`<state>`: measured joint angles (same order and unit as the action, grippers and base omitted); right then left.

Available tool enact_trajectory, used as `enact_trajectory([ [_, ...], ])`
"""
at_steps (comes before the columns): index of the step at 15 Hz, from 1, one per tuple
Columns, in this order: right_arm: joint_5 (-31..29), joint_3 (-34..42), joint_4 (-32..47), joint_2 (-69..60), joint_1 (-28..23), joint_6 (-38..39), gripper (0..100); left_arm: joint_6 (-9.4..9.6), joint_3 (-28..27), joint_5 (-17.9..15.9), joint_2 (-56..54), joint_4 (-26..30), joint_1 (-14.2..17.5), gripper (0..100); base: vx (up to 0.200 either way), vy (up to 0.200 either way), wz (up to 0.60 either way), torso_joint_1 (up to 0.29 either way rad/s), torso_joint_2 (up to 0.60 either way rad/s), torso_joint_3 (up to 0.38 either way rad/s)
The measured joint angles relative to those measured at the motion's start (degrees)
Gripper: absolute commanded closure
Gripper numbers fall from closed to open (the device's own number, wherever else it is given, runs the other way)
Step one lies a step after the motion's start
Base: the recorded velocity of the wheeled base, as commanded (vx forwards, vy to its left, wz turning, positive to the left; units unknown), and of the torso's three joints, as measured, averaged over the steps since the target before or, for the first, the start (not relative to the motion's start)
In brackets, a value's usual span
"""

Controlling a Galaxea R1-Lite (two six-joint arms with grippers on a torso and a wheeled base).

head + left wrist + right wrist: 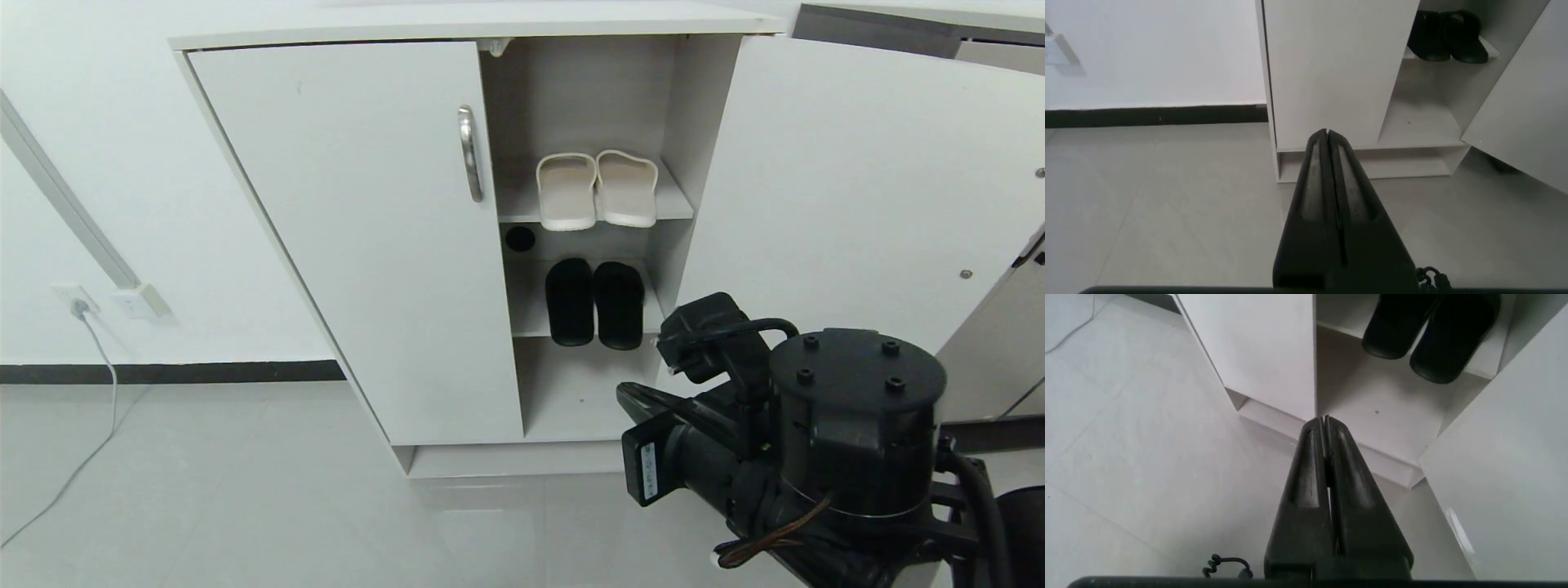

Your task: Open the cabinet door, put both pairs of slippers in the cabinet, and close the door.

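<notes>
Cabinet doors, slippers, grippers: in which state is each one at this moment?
Left door, shut.
Right door, open wide.
White slippers, side by side on the upper shelf.
Black slippers, side by side on the lower shelf.
Left gripper, shut, empty.
Right gripper, shut, empty.

One white cabinet with two doors and one metal handle is seen; two cream slippers and two black slippers are counted on two shelves.
</notes>
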<state>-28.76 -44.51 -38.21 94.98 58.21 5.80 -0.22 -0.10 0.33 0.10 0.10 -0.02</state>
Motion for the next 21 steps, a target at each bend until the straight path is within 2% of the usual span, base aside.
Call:
enact_trajectory([
  [11, -0.2, 1.2, -2.7, 2.4, -0.7, -0.2, 100, 0.01, 0.0, 0.1, 0.0, 0.0, 0.0, 100, 0.000, 0.000, 0.00, 0.000, -0.01, -0.015],
  [14, -0.2, 1.2, -3.1, 3.1, -0.8, -0.1, 100, 0.12, 0.1, 0.2, 0.0, 0.1, 0.0, 100, 0.000, 0.000, 0.00, 0.012, -0.19, -0.323],
  [21, -0.4, 1.1, -3.2, 2.9, -1.0, -0.3, 100, 0.12, 0.0, 0.2, 0.0, -0.1, 0.0, 100, 0.000, 0.000, 0.00, 0.081, -0.49, -0.357],
])
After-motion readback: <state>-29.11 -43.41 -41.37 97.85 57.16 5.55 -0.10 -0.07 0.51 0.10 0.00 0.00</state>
